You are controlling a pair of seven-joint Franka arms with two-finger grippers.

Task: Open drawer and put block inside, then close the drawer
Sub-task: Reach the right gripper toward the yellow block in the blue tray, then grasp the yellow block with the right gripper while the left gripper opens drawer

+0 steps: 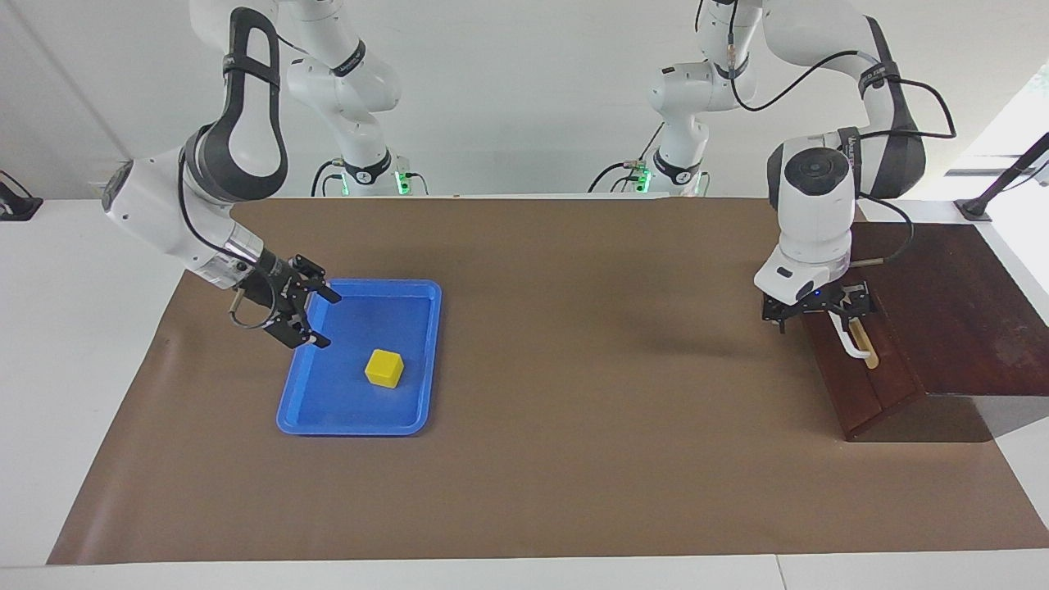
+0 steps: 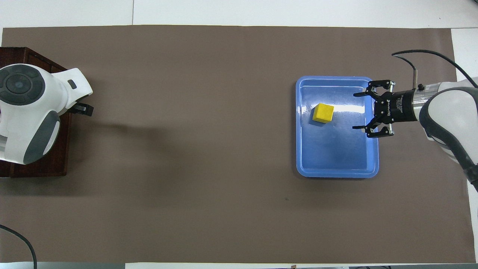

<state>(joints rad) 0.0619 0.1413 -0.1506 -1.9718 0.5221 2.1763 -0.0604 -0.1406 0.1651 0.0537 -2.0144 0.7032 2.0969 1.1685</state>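
Note:
The yellow block (image 1: 384,368) lies in the blue tray (image 1: 352,427); it also shows in the overhead view (image 2: 323,113). My right gripper (image 1: 329,321) is open and hangs low over the tray's edge toward the right arm's end, its fingers pointing at the block without touching it; it also shows in the overhead view (image 2: 354,111). The dark wooden drawer (image 1: 860,385) is shut in its box (image 1: 959,303). My left gripper (image 1: 824,318) is down at the drawer's white handle (image 1: 856,348), covering its upper part. From above, the left arm hides the handle.
The blue tray's rim (image 2: 336,174) rises a little around the block. A brown mat (image 1: 574,369) covers the table between the tray and the drawer box. The box stands at the left arm's end of the table.

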